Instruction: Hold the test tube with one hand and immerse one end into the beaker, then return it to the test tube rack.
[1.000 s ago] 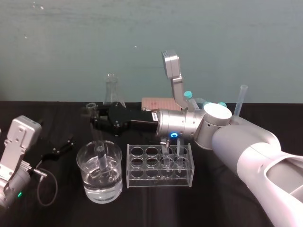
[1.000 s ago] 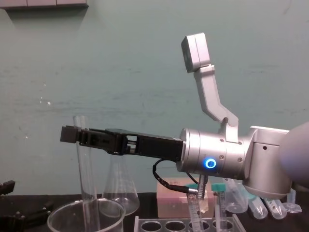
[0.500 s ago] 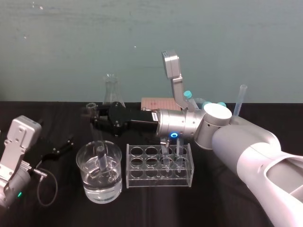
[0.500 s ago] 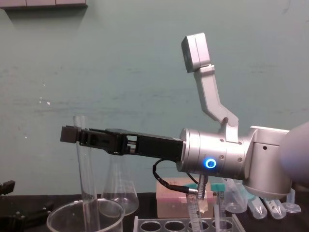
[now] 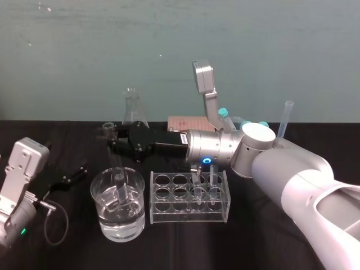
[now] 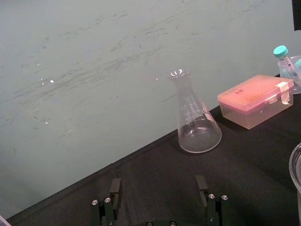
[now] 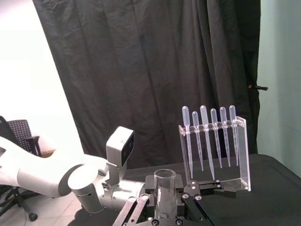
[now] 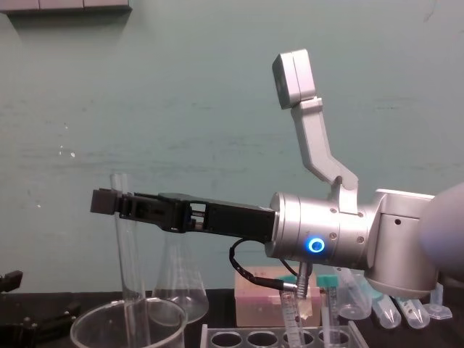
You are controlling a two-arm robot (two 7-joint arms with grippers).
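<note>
Right gripper (image 5: 115, 139), reaching in from the right above the table, its two black fingers pinched on the upper part of the test tube (image 8: 120, 190). In the right wrist view the tube's open mouth stands between the fingers (image 7: 134, 210). The tube hangs nearly upright, its round lower end inside the beaker (image 5: 140, 215), below the surface of the clear liquid that fills the lower part of the vessel. The beaker stands on the black table (image 5: 79, 236), just left of the test tube rack (image 5: 169, 217). Two short graduated tubes (image 5: 196, 180) stand in holes toward the rack's right end.

Behind the beaker, near the wall: a conical flask (image 5: 133, 108), holding no visible liquid, and to its right a pink box (image 6: 254, 100). The right arm (image 5: 216, 147) spans above and behind the rack and hides part of the box in the head view. Teal-capped tubes (image 5: 225, 113) and a slim clear cylinder (image 5: 286, 119) stand beyond the arm.

Left gripper (image 6: 159, 189), parked low at the table's left side, fingers spread apart, well clear of the beaker.
</note>
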